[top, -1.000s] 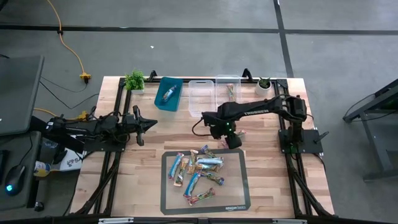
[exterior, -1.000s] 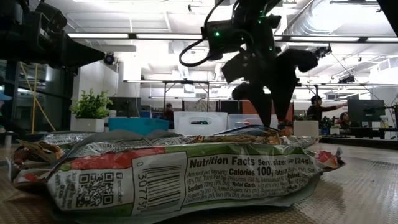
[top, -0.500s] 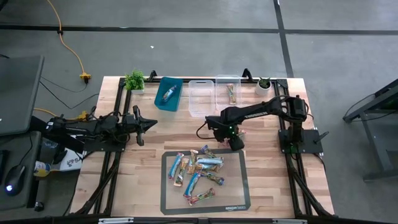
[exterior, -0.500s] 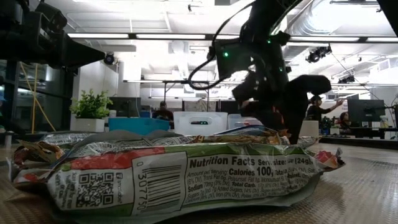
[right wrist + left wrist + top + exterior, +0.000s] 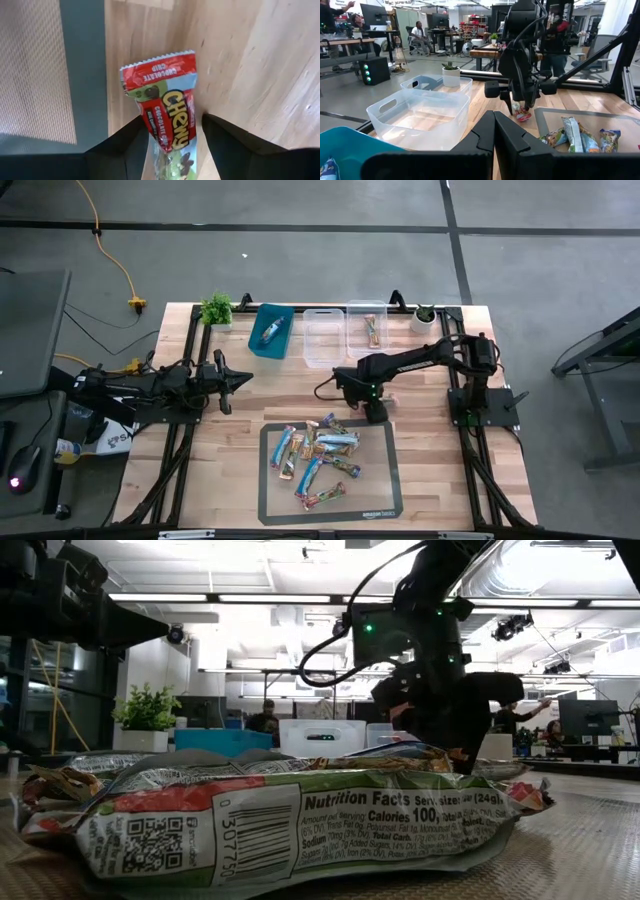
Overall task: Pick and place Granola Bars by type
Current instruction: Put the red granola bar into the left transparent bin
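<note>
Right wrist view: "CHEWY CHOCOLATE CHIP" granola bar (image 5: pixel 167 110).

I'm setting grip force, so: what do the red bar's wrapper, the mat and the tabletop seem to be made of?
The red bar, between the open right gripper fingers, looks wrapped in thin glossy plastic film: printed, with a crimped zigzag end. The mat looks like rubbery woven mesh with a smooth dark border, probably silicone. The tabletop looks like pale matt wood, with plank seams and grain.

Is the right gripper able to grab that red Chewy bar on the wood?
Probably yes. The right gripper is open, its fingers on either side of the red Chewy bar.
</note>
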